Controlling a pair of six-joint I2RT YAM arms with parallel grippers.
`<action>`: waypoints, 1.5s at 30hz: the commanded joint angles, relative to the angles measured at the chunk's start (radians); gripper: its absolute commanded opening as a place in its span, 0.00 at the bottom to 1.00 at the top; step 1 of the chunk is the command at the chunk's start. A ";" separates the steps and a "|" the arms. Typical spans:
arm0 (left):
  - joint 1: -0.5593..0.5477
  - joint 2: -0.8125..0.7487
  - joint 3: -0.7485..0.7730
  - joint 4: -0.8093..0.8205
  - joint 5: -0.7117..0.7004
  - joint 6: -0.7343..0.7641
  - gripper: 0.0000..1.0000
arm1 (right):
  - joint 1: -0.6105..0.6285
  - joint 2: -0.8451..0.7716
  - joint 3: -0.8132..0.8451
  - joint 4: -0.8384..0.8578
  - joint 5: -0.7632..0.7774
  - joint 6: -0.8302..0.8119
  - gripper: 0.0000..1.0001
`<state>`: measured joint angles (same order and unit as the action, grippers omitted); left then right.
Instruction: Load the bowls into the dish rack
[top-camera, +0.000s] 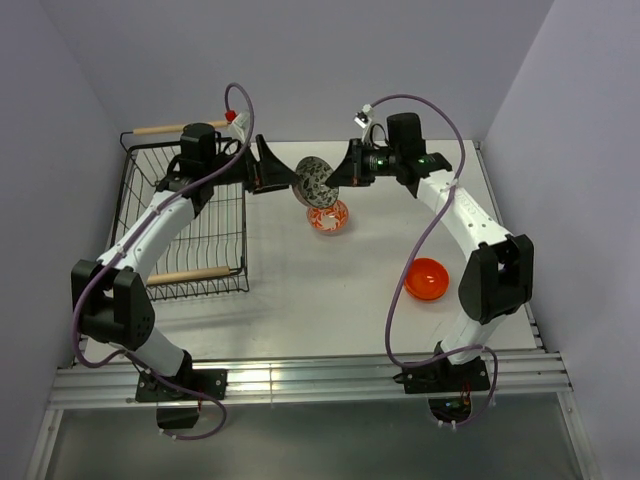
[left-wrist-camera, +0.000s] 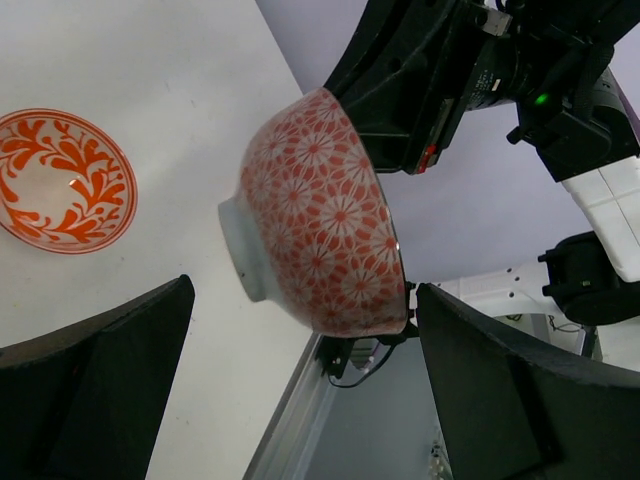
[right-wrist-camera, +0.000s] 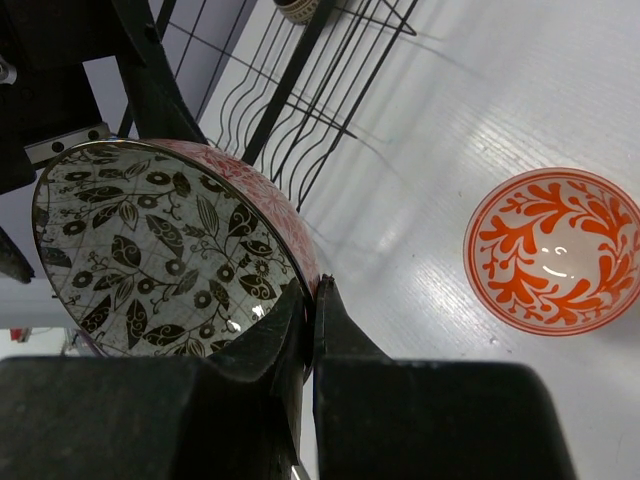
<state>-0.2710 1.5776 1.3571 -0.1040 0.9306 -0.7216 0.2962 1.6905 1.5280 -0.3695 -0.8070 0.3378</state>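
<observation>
**Top external: bowl held mid-air between the two arms, over the table centre**

The right gripper (top-camera: 345, 170) has the red-and-white bowl (top-camera: 316, 181) by its rim. In the right wrist view, its fingers (right-wrist-camera: 270, 340) are closed, one inside the wall and one outside.

The left gripper (top-camera: 281, 176) faces it, wide open and holding nothing. In the left wrist view, the bowl sits in line with the gap, clear of both fingers (left-wrist-camera: 110, 380).

The bowl lies on its side, with the foot-to-rim axis running across that gap.

Both forearms reach in level from either side, wrists nearly meeting.

The rack (top-camera: 140, 225) is on the left, under the left arm, so that arm is nearer to it. My read is that this is a handover, and the left needs to advance and then close.

The leaf-pattern bowl (top-camera: 328, 216) and the orange bowl (top-camera: 427, 279) sit on the table.
</observation>
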 joint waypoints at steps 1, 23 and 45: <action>-0.020 -0.044 -0.012 0.093 0.048 -0.042 1.00 | 0.032 -0.012 0.023 0.024 -0.011 -0.028 0.00; -0.057 0.002 -0.019 -0.002 0.042 -0.047 0.91 | 0.058 -0.025 0.024 0.023 0.017 -0.048 0.00; -0.077 -0.021 -0.070 0.035 -0.001 -0.081 0.84 | 0.106 -0.034 0.018 0.003 0.095 -0.077 0.00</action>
<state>-0.3317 1.5829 1.2865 -0.1169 0.9173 -0.7994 0.3866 1.6901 1.5280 -0.4015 -0.6956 0.2630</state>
